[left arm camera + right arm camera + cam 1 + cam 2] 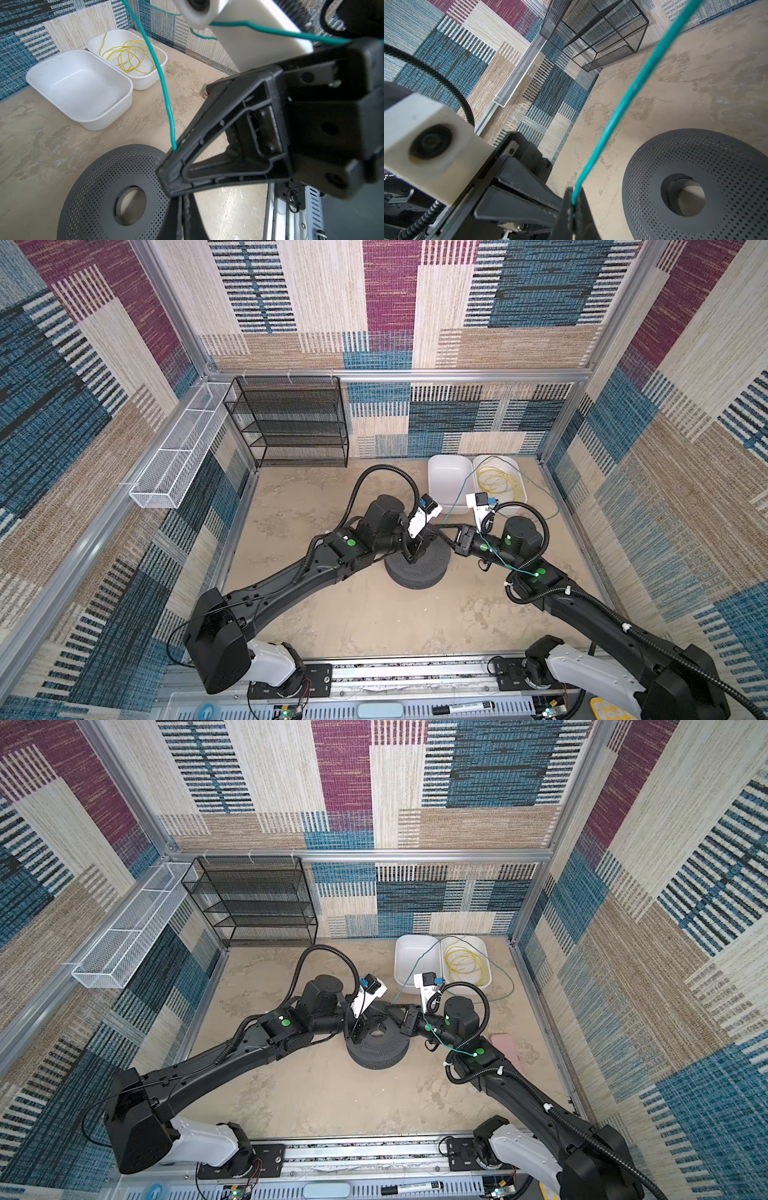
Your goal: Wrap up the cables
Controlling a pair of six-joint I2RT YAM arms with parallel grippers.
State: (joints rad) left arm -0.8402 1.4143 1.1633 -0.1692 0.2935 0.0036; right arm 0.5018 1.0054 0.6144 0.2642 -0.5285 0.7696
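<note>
Mid-frame in both top views, the right end effector (573, 200) pinches the teal cable (612, 116) over the perforated spool (419, 576), with the left end effector (185, 207) fully closed beside it, and the yellow cable (496, 483) lies coiled in the white tub (145, 82) right of centre.

The left arm (270, 593) and right arm (602, 616) stretch forward and angle inward toward each other — the left gripper (186, 212) sits tip to tip with the right gripper (573, 205). Both sets of jaws are pressed fully together, leaving no gap.
</note>
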